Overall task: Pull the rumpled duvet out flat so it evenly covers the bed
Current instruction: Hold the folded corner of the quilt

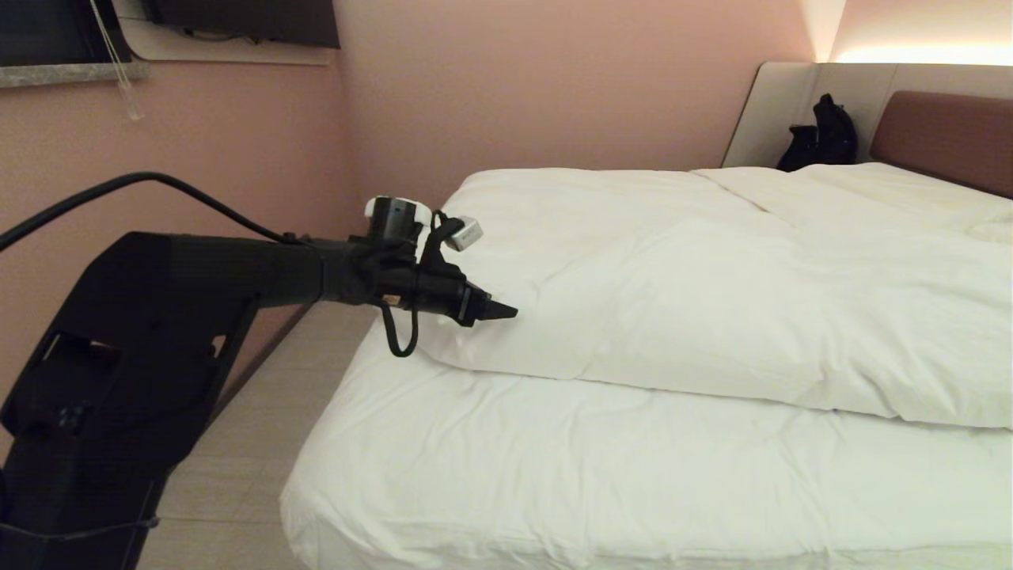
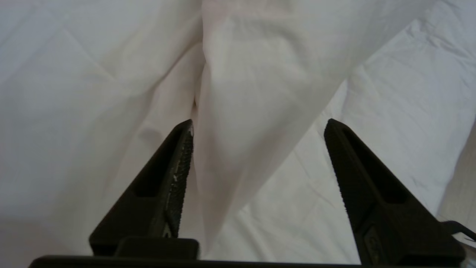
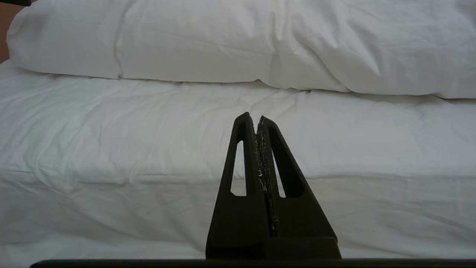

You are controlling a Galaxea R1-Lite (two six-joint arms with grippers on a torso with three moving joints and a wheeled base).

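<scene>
The white puffy duvet (image 1: 712,301) lies bunched over the far part of the bed (image 1: 554,467), leaving the near strip of the mattress sheet bare. My left gripper (image 1: 506,311) reaches in tilted slightly down at the duvet's near-left corner. Its jaws stand open in the left wrist view (image 2: 258,124). A hanging fold of the duvet (image 2: 253,82) sits between them against one finger (image 2: 178,167), unclamped. My right gripper (image 3: 257,117) is shut and empty, low in front of the bed, facing the duvet's edge (image 3: 223,41) and the sheet (image 3: 111,130).
A pink wall runs along the bed's left side, with a narrow strip of tiled floor (image 1: 261,427) between them. The reddish-brown headboard (image 1: 942,134) stands at the far right, with a black bag (image 1: 823,134) beside it.
</scene>
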